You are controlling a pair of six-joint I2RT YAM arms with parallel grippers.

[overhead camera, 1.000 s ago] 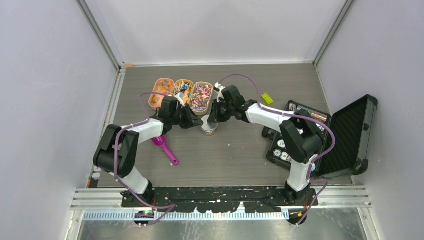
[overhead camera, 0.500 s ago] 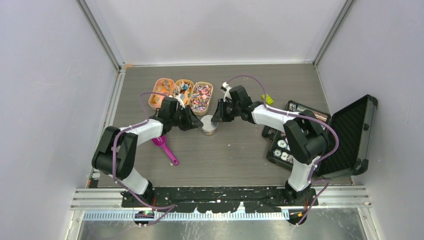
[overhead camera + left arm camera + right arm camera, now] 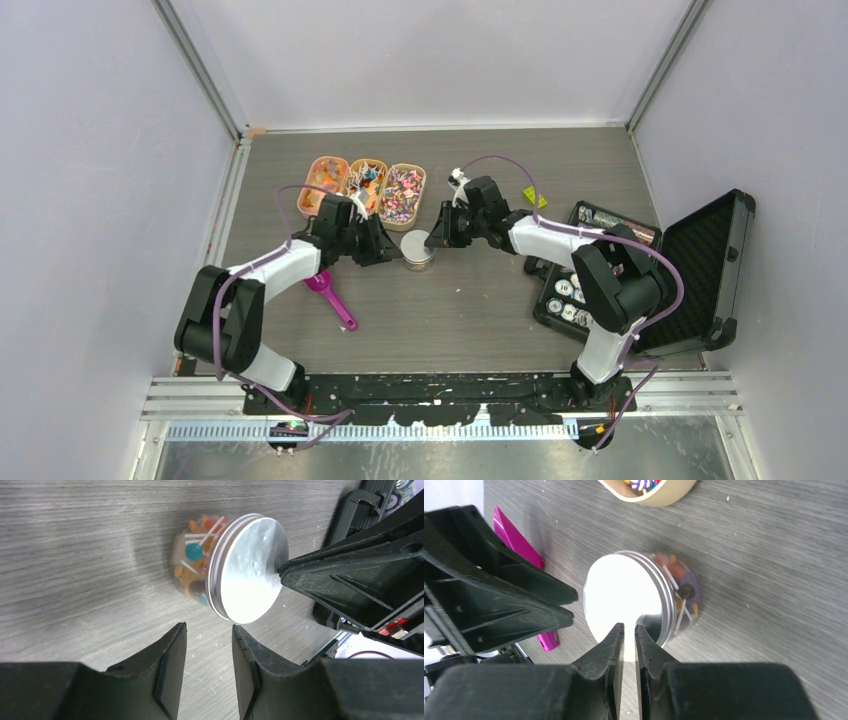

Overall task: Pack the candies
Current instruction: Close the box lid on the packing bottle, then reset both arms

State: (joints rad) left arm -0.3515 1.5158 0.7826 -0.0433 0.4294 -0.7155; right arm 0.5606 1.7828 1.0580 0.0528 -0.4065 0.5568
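Now candies point(image 3: 192, 567) in lidded jar point(image 3: 227, 575), between grippers; left fingers point(image 3: 172, 655) parted, right fingers point(image 3: 616, 645) near-closed, empty.

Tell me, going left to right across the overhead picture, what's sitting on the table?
Pink scoop → three tan trays of candies → lidded jar → yellow-green brick → open black case.

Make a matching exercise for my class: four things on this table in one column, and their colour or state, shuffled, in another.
Things:
1. jar
2. scoop
3. black case
4. toy brick

Descriptions:
A. yellow-green, behind the right arm
B. lid standing open
C. closed with a silver lid, candies inside
D. magenta, lying flat

Pairs: 1-C, 2-D, 3-B, 4-A
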